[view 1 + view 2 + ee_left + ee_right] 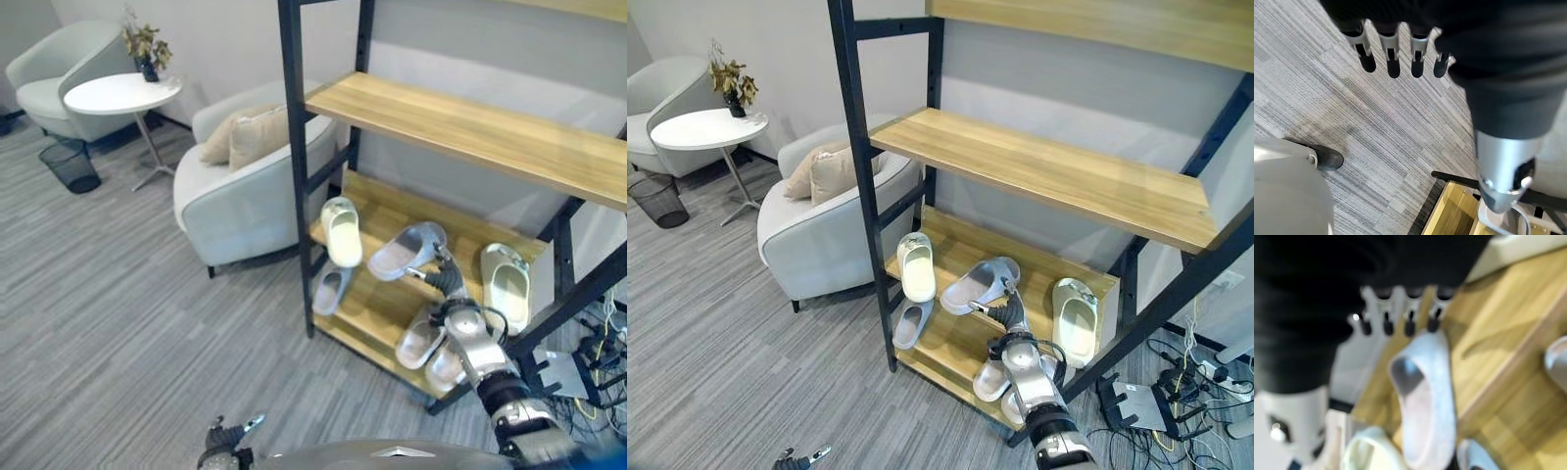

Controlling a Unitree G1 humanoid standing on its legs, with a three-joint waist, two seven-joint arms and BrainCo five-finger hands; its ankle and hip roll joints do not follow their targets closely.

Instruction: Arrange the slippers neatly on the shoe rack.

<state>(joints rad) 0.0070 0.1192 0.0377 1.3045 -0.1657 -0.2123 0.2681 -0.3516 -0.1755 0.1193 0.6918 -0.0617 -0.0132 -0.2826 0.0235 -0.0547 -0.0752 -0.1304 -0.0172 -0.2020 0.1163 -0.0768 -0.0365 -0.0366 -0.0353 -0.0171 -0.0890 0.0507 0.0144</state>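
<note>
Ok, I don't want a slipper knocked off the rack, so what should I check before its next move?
1. Right hand at the grey slipper: ok, fingertips are by its edge.
2. Grip on it: not ok, the fingers are straight and hold nothing.
3. Grey slipper straight: not ok, it lies askew on the upper step, between the left cream slipper and the right cream slipper.
4. Lower pair free of the right arm: cannot tell, the arm passes right beside them.
5. Left hand out of the way: ok, open, low over the carpet.
</note>
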